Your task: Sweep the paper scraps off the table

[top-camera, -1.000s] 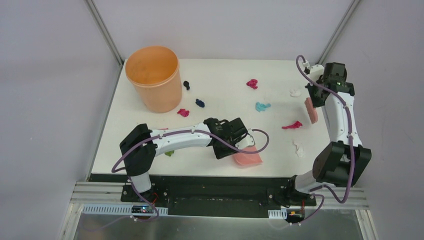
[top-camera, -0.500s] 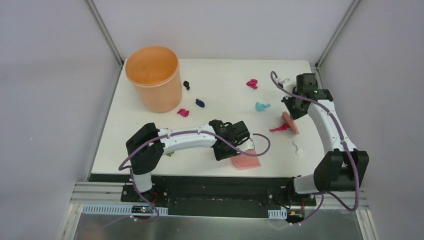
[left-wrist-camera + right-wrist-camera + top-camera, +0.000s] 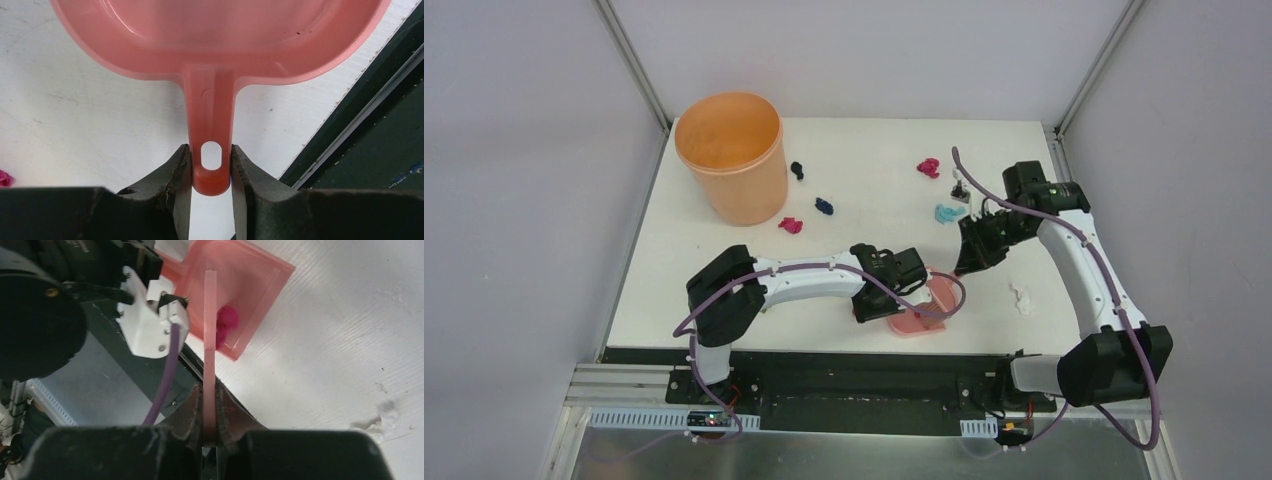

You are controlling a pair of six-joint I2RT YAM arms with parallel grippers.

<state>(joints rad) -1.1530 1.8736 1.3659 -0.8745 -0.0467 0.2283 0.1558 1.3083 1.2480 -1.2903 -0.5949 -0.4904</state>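
My left gripper [image 3: 886, 308] [image 3: 211, 167] is shut on the handle of the pink dustpan [image 3: 919, 320] [image 3: 220, 40], which lies on the white table [image 3: 874, 150] near its front edge. My right gripper [image 3: 969, 262] [image 3: 209, 407] is shut on the pink hand brush [image 3: 941, 292] [image 3: 210, 325], whose end is at the dustpan's mouth. One magenta scrap [image 3: 226, 322] lies inside the dustpan [image 3: 250, 285]. Loose scraps lie on the table: black [image 3: 797, 170], dark blue [image 3: 824, 206], magenta [image 3: 791, 225], magenta [image 3: 929, 167], teal [image 3: 946, 213] and white [image 3: 1022, 297] [image 3: 382, 417].
A tall orange bucket [image 3: 732, 150] stands at the table's far left. The black and aluminium frame [image 3: 824, 365] runs along the front edge just below the dustpan. The left arm lies across the near part of the table.
My right arm swung the brush from the far right inward to the dustpan, pushing a magenta scrap into it. The left arm shifted the dustpan slightly.
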